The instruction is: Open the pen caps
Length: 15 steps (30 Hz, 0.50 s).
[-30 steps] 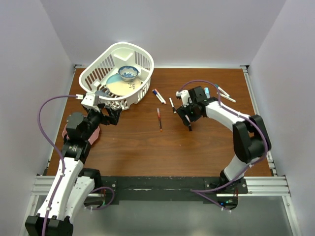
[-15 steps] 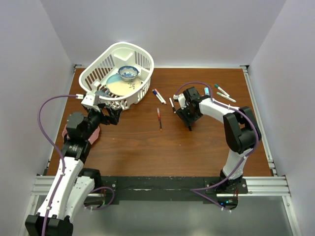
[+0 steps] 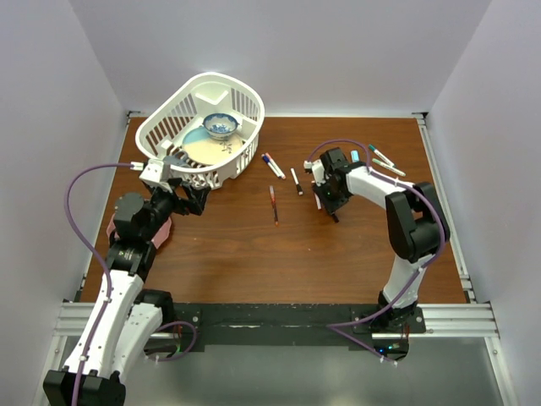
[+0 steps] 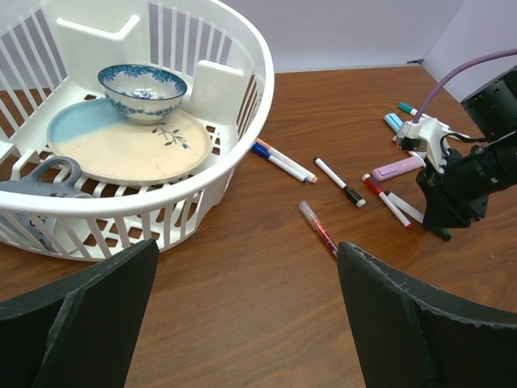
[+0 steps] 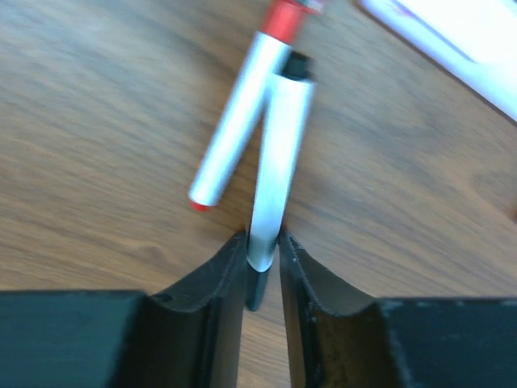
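My right gripper (image 5: 262, 246) is shut on a white pen (image 5: 279, 153) lying on the table, and its jaws pinch the barrel where it meets the black cap (image 5: 254, 287). A second white pen (image 5: 234, 137) with a red cap (image 5: 283, 20) lies touching it on the left. In the top view the right gripper (image 3: 331, 203) points down at the table right of centre. More pens lie apart: a red one (image 3: 274, 205), a black-tipped one (image 3: 296, 181), a blue one and an orange one side by side. My left gripper (image 4: 250, 315) hangs open over bare wood beside the basket (image 4: 242, 145).
The white basket (image 3: 245, 101) at the back left holds a plate (image 4: 121, 149), a blue-patterned bowl (image 4: 141, 89) and a grey mug (image 4: 48, 182). A pink pen (image 4: 397, 168) and teal-capped pens (image 3: 382, 159) lie behind the right gripper.
The right gripper's jaws have closed in on the white pen. The right arm came down slightly toward the table. The left arm has not moved.
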Tool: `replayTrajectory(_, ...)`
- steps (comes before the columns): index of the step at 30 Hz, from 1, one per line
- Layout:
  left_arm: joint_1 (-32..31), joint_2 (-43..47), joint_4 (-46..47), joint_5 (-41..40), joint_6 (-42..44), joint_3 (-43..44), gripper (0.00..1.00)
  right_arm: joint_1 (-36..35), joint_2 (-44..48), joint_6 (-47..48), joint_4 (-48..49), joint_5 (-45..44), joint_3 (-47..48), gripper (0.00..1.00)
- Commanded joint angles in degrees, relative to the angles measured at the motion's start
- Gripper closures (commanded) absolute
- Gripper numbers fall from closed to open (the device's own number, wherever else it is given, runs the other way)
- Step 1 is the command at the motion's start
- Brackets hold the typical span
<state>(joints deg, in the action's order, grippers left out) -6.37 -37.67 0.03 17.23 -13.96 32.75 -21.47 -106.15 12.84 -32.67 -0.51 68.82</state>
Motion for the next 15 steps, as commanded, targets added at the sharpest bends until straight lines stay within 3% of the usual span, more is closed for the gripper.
replayTrajectory(1, 0.3, 0.8, 3.2, 2.2, -0.1, -0.1, 0.02, 2.9, -1.2, -0.3, -2.4, -0.5, -0.4, 0.77)
replayTrajectory(7, 0.3, 1.7, 6.5, 10.7, -1.0, -0.3, 0.04, 6.8, 1.5, -0.7, -2.6, 4.2, -0.6, 0.98)
replayTrajectory(11, -0.2, 1.3, 11.8, 16.9, -4.1, -1.9, 0.06, 9.1, 6.1, -1.8, -2.0, 11.5, -1.7, 1.0)
replayTrajectory(15, -3.1, 0.6, 17.5, 20.2, -13.0, -3.1, 0.1, 13.1, 10.0, -3.9, -0.8, 20.8, -3.1, 1.0)
